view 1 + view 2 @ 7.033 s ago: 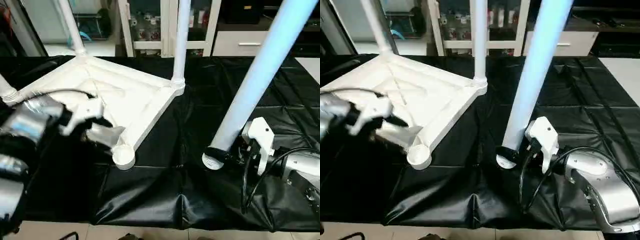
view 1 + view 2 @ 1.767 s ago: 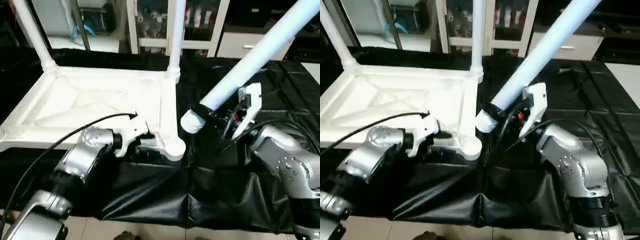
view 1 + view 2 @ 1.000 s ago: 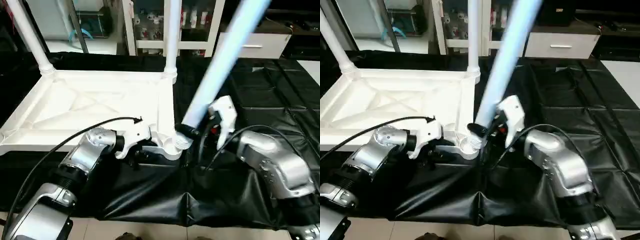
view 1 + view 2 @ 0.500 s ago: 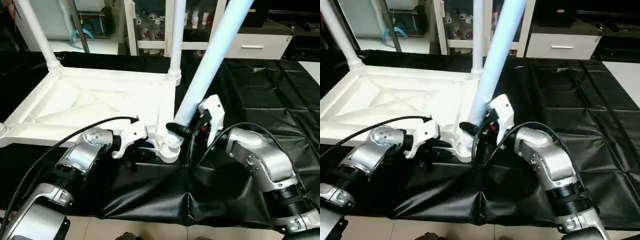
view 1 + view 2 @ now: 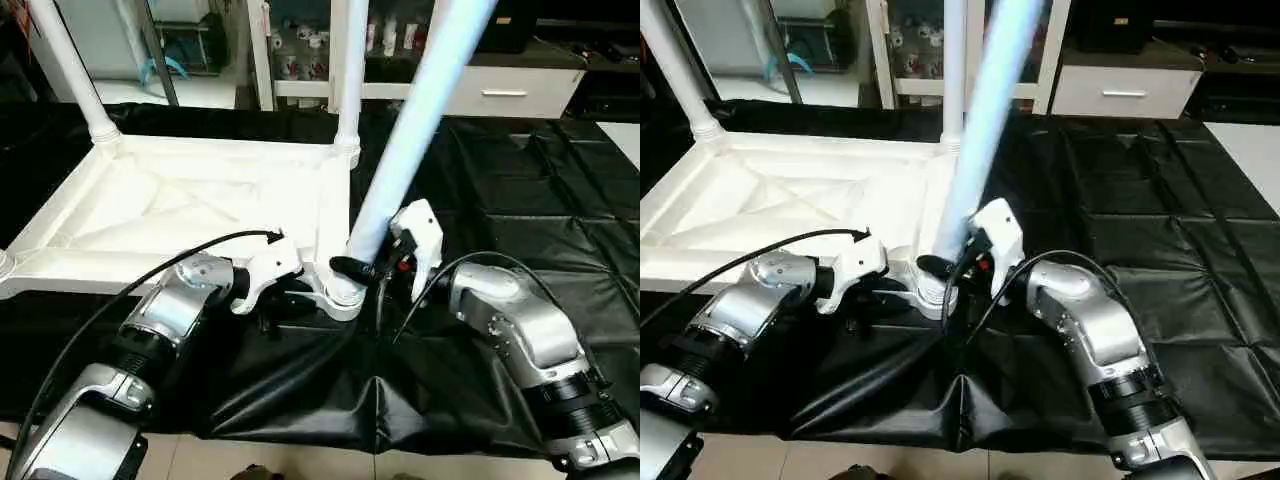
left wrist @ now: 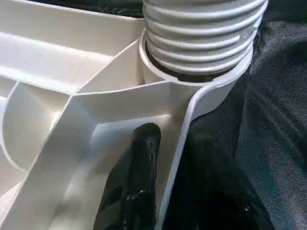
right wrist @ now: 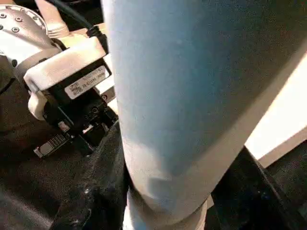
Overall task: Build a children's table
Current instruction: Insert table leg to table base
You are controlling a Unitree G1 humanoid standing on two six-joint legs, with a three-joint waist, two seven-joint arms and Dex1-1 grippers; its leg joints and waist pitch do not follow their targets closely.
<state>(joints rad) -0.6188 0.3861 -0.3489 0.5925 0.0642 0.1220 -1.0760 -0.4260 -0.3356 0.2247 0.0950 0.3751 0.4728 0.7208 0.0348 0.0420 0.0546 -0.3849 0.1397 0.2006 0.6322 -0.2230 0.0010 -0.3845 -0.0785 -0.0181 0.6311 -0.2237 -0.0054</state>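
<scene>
Upturned white tabletop [image 5: 190,205] lies on black-covered work table [image 5: 520,190], left of centre. My left gripper [image 6: 165,191] pinches tabletop's near rim beside near-right corner socket [image 5: 338,292]. My right gripper [image 5: 362,270] clamps fourth leg [image 5: 415,120] low down; its threaded end [image 6: 201,36] sits in that socket, leg tilted right. Two far legs [image 5: 347,75] stand upright.

**Black-Covered Work Table**

A work table [image 5: 520,180] draped in a wrinkled black cover carries the white tabletop [image 5: 190,210], which lies upside down on the table's left half, ribbed underside up. The cover hangs over the near edge in folds.
</scene>
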